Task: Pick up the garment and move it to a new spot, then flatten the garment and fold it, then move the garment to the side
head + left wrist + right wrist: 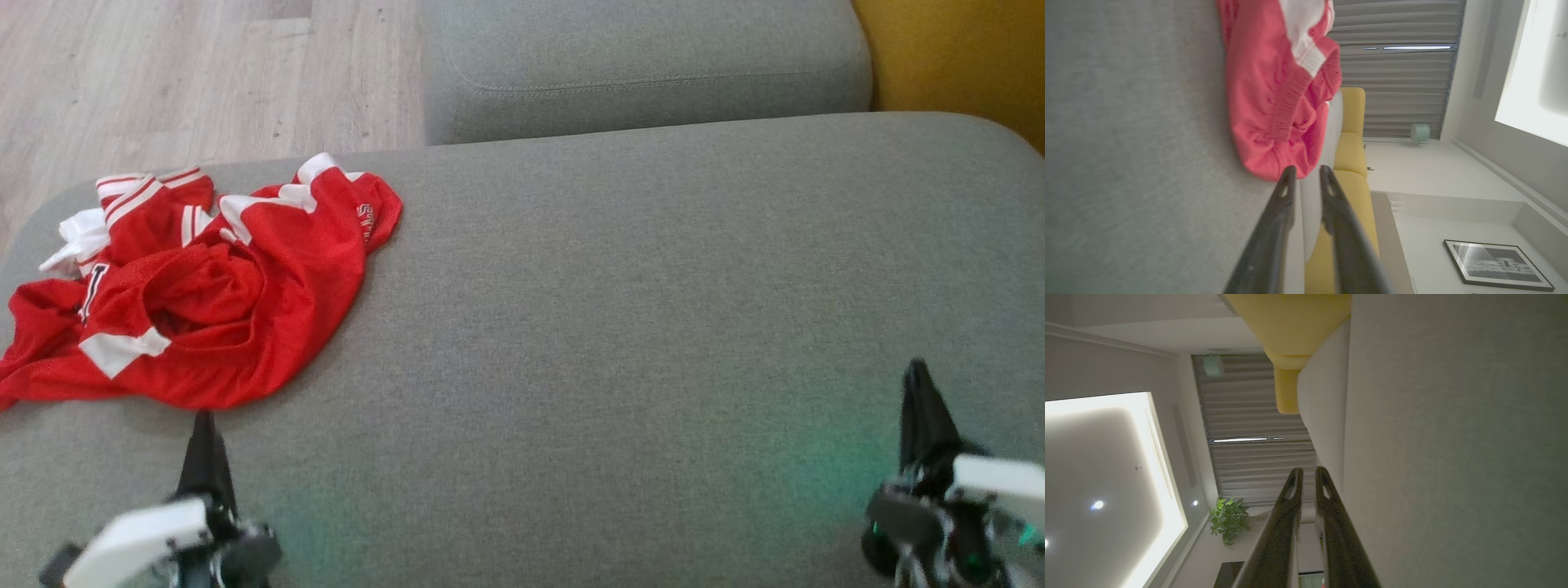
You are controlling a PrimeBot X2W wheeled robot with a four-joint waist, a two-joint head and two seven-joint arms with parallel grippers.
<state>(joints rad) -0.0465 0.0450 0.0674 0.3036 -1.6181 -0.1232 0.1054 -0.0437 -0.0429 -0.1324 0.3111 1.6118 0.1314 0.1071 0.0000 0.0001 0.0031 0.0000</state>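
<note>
The garment (196, 286) is a red mesh jersey with white trim, lying crumpled at the left end of the grey seat cushion (620, 327). My left gripper (202, 418) hovers just short of the garment's near edge, fingers pointing at it. In the left wrist view the left gripper (1307, 171) is open with nothing between its fingers, its tips close to the red garment (1274, 102). My right gripper (918, 371) stands over bare cushion at the lower right, far from the garment. The right gripper (1308, 471) has its fingers only narrowly parted and holds nothing.
A second grey cushion (653, 73) lies beyond the seat, with a yellow cushion (955, 49) at the far right. Wooden floor (163, 73) shows past the seat's far left edge. The garment lies close to the cushion's left edge.
</note>
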